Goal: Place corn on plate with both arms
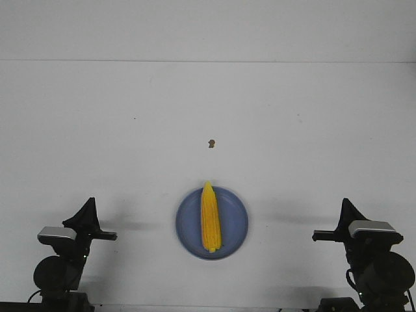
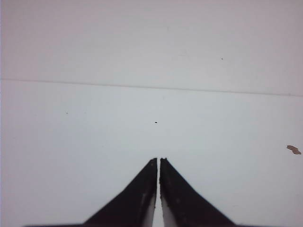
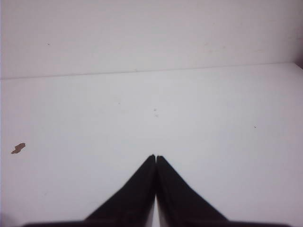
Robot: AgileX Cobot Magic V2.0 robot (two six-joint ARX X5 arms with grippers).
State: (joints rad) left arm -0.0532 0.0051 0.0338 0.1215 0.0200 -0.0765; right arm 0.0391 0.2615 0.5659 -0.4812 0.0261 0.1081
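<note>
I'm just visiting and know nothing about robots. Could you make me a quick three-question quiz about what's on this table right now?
1. True or false: the bright yellow tapered corn cob lies on the round periwinkle-blue plate.
2. Which way does the cob's pointed end face? A) toward the robot B) away from the robot C) toward the left arm
3. Fill in: the black pointed left gripper and the black pointed right gripper are both ____ and hold nothing.

Key
1. True: the cob rests along the plate's middle.
2. B: the tip points toward the small brown speck farther out on the white table.
3. Shut: both pairs of fingers are nearly together, and both arms are parked at the near corners.
</note>
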